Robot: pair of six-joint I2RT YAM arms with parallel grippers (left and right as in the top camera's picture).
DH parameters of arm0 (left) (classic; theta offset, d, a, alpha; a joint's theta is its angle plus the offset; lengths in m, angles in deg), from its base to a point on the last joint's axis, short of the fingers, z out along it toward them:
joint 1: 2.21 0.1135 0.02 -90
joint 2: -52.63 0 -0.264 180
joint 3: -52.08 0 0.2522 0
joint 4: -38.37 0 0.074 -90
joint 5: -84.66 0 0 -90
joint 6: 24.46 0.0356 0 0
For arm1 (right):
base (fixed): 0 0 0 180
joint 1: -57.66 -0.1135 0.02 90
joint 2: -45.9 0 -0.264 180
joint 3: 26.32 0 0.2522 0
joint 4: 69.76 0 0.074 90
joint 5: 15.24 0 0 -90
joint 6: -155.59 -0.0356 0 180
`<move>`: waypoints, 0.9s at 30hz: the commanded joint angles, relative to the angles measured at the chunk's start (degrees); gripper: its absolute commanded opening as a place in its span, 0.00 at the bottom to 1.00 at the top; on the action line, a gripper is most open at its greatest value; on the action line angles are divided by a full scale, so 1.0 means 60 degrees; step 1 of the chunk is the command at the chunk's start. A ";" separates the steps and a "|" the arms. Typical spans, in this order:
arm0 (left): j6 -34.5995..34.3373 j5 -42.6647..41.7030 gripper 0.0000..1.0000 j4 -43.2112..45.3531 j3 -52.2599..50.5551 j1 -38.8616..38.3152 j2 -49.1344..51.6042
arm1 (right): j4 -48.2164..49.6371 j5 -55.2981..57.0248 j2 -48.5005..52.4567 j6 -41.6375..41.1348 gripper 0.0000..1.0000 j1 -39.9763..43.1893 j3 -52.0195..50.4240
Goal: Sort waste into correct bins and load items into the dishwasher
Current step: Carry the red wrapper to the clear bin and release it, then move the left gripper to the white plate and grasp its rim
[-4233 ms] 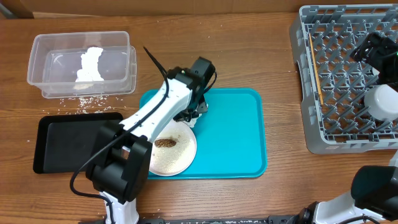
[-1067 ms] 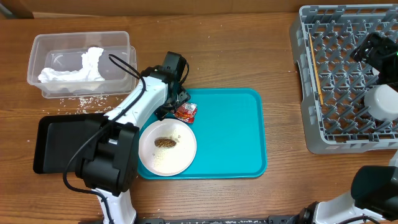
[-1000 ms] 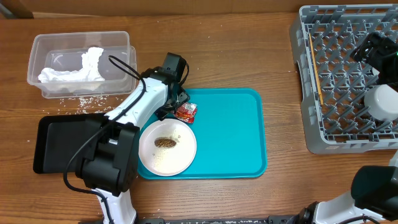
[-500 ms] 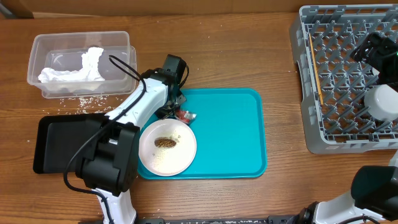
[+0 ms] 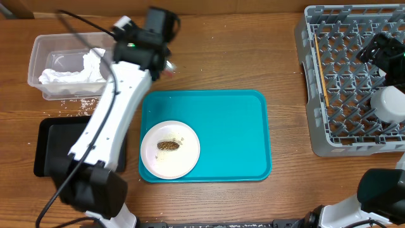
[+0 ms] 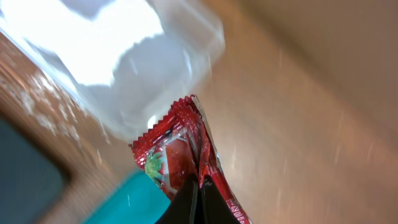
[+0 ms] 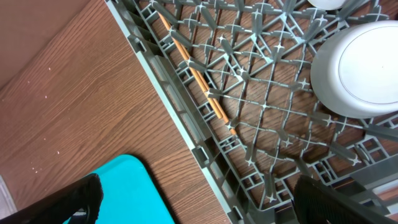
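Observation:
My left gripper (image 5: 163, 62) is shut on the small red wrapper (image 6: 179, 149) and holds it in the air by the right end of the clear tub (image 5: 47, 44); in the overhead view the wrapper (image 5: 169, 67) is a blur. The white napkin (image 5: 69, 73) lies in the tub. The black tray (image 5: 54, 149) sits in front of the tub. The white plate (image 5: 183, 166) with the brown scrap (image 5: 168, 145) and rice rests on the turquoise tray (image 5: 234, 133). My right gripper (image 7: 199, 208) is open over the grey rack (image 5: 329, 142), which holds the chopsticks (image 7: 193, 74) and a white bowl (image 7: 360, 68).
Loose rice grains (image 5: 85, 101) lie on the wooden table in front of the tub. The left arm stretches over the black tray and the turquoise tray's left edge. The rack fills the right side of the table.
My left gripper closed on the red wrapper on the turquoise tray, then lifted it up and back toward the clear tub. The right arm has not moved.

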 commanded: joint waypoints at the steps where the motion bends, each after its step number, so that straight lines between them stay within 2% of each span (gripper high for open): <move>1: 0.0186 0.2087 0.04 0.0401 0.0117 0.0860 -0.0004 | 0.0051 0.0036 -0.0033 -0.0033 1.00 -0.0007 0.0106; 4: 0.0200 0.1577 0.04 0.0860 0.0117 0.1770 0.0193 | 0.0051 0.0036 -0.0033 -0.0033 1.00 -0.0007 0.0106; 7: 0.0816 0.0597 0.07 0.1530 0.0117 0.2619 0.0499 | 0.0051 0.0036 -0.0033 -0.0033 1.00 -0.0007 0.0106; 8: 0.1086 0.0160 0.16 0.1821 0.0117 0.2885 0.0623 | 0.0051 0.0036 -0.0033 -0.0033 1.00 -0.0007 0.0106; 10: 0.1402 -0.0568 0.51 0.2269 0.0117 0.3304 0.0882 | 0.0051 0.0036 -0.0033 -0.0033 1.00 -0.0007 0.0106; 11: 0.1435 -0.0831 0.64 0.2422 0.0117 0.3464 0.1013 | 0.0051 0.0036 -0.0033 -0.0033 1.00 -0.0007 0.0106; 12: 0.1435 -0.1075 0.70 0.2546 0.0117 0.3625 0.1151 | 0.0051 0.0036 -0.0033 -0.0033 1.00 -0.0007 0.0106; 15: 0.1661 -0.1610 0.77 0.2572 0.0117 0.3912 0.1377 | 0.0051 0.0036 -0.0033 -0.0033 1.00 -0.0007 0.0106; 17: 0.2251 -0.2131 0.83 0.2328 0.0117 0.3971 0.1373 | 0.0051 0.0036 -0.0033 -0.0033 1.00 -0.0007 0.0106; 20: 0.2441 -0.3289 1.00 0.1628 0.0120 0.3927 0.1184 | 0.0051 0.0036 -0.0033 -0.0033 1.00 -0.0007 0.0106; 25: 0.2765 -0.5632 1.00 0.0619 0.0120 0.3756 0.0550 | 0.0051 0.0036 -0.0033 -0.0033 1.00 -0.0007 0.0106; 27: 0.3340 -0.6484 1.00 0.0280 0.0120 0.3544 0.0051 | 0.0051 0.0036 -0.0033 -0.0033 1.00 -0.0007 0.0106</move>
